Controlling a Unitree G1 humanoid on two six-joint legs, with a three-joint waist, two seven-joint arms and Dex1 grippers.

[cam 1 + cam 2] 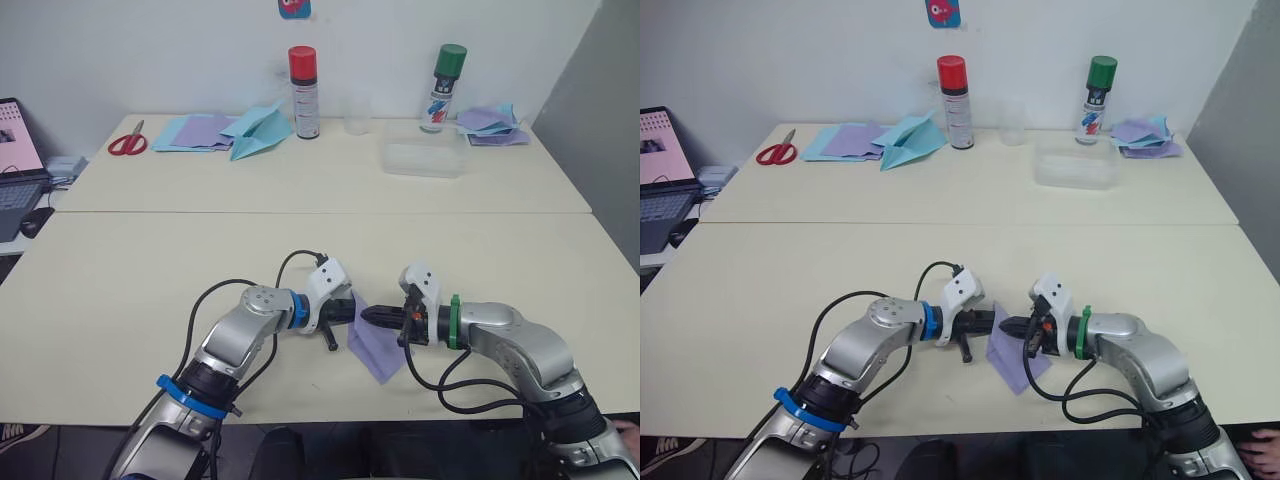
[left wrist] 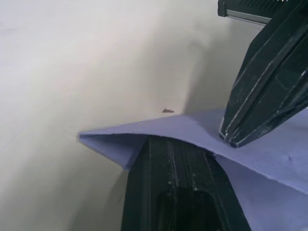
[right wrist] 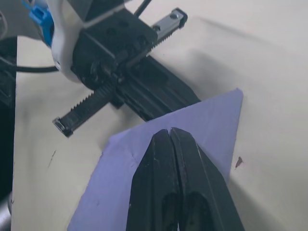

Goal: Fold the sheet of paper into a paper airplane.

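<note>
**Two tools meet over the purple sheet**

Cream table surface runs back to a white wall. At the near edge, the left tool reaches in under the sheet of paper, its lower finger beneath a raised flap; its fingers are closed. Likely it lifts the flap so a fold can be set. From the other side, the right tool, fingers pressed together, presses its tip onto the paper, probably pinning it flat. Far back, well apart, lie scissors, stacked sheets, a light-blue paper plane, two spray cans and a clear tray. Nothing blocks the work.
</note>
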